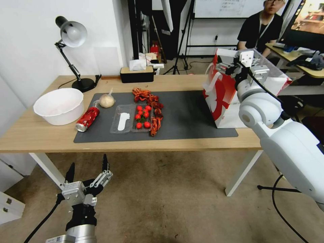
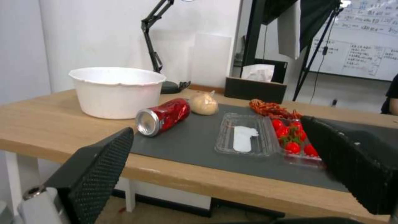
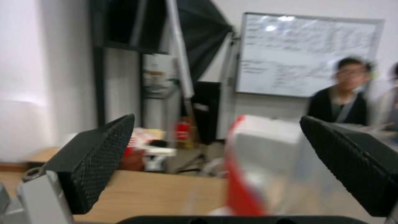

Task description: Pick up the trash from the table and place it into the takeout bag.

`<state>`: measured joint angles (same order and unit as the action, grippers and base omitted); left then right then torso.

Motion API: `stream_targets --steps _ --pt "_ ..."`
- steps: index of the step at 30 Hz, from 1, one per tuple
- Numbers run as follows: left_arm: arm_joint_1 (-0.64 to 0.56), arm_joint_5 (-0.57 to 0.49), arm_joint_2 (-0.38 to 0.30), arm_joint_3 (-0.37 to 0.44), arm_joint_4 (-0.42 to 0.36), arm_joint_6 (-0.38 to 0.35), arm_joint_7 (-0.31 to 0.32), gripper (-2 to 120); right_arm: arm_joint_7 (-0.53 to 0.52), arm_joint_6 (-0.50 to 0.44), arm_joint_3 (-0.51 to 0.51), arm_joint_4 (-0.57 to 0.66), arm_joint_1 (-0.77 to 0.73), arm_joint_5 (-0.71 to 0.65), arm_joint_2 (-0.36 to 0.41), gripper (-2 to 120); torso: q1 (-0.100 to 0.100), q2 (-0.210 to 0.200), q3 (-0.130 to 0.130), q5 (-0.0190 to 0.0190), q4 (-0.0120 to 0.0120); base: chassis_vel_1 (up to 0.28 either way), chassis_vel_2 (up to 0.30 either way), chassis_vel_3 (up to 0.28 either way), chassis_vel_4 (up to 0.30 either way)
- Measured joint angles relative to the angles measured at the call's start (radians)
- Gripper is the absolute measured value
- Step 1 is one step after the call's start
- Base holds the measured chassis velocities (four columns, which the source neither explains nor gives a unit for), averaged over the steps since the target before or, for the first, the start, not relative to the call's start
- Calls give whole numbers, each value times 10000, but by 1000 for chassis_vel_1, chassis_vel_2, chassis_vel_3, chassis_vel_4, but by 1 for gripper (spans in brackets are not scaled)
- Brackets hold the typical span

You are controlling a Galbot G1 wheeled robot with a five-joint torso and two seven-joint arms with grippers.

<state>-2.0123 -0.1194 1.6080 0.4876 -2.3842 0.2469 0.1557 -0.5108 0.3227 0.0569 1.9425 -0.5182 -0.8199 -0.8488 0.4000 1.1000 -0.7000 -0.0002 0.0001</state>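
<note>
On the dark mat of the table [image 1: 40, 135] lie a crushed red can [image 1: 87, 118] and a small bagged beige bun [image 1: 107, 100]; the left wrist view shows the can [image 2: 162, 117] and bun [image 2: 203, 104] too. The white and red takeout bag [image 1: 222, 101] stands at the mat's right end. My right gripper [image 1: 225, 67] hovers open over the bag's top, with the bag [image 3: 257, 161] blurred close in front of its fingers [image 3: 95, 161]. My left gripper [image 1: 88, 170] hangs open and empty out past the table's front edge, in front of the can.
A large white bowl [image 1: 60, 105] sits left of the mat. An open clear tray [image 1: 131, 118] holds cherry tomatoes, with red crayfish shells [image 1: 148, 98] beside it. A desk lamp [image 1: 72, 37] and a tissue box [image 1: 136, 73] stand along the far edge.
</note>
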Motion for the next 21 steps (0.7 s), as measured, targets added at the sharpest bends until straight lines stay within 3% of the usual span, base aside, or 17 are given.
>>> stream_targets --steps 11,21 --pt "-4 -51 0 11 21 20 -58 100 922 -1127 335 1529 -2554 -356 329 100 0 0 0 3 -2 0 0 0 0" --pt "-28 -64 2 0 59 100 -78 100 1248 -2075 1476 2248 -6095 1440 -16 100 0 1 1 2 -1 0 0 0 0"
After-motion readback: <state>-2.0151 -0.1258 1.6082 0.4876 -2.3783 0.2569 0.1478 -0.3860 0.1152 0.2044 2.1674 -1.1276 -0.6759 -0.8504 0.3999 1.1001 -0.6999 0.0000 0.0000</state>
